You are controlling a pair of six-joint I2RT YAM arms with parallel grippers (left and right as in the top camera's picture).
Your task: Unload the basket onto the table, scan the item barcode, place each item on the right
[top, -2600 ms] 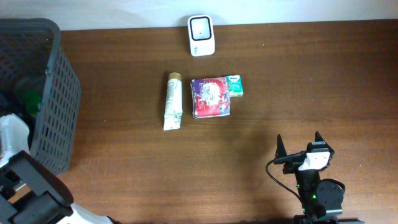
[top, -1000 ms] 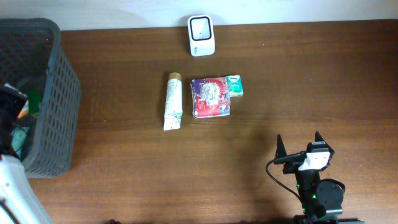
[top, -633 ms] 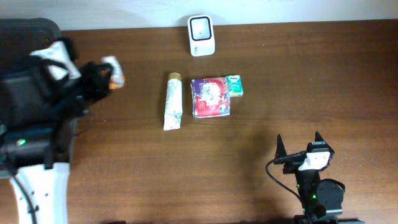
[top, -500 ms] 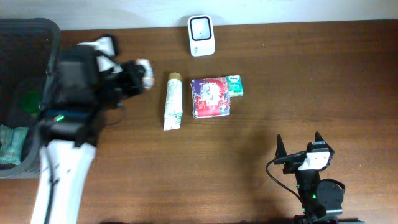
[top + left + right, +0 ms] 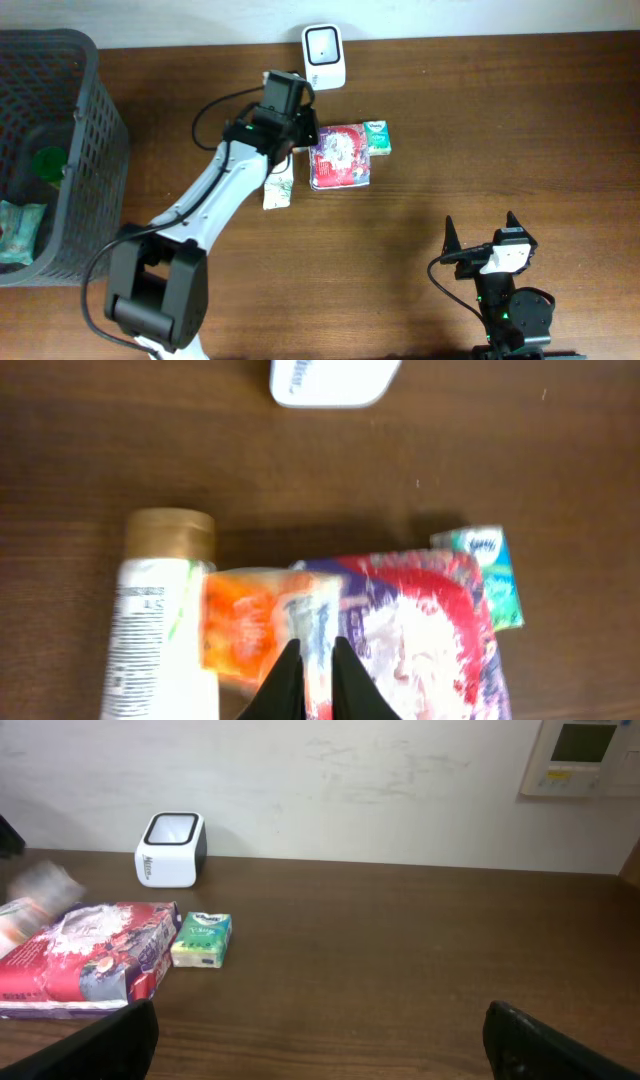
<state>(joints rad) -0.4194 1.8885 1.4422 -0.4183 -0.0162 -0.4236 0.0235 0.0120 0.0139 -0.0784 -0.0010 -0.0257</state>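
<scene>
Resting: one scanner (image 5: 323, 57), one tube (image 5: 155, 630), one red packet (image 5: 340, 158), one box (image 5: 378, 138)

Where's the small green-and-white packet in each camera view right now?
Overhead: small green-and-white packet, top centre, against the red foil pouch's right edge.
Left wrist: right of centre.
Right wrist: lower left.
Shared landmark: white box-shaped scanner.
</scene>
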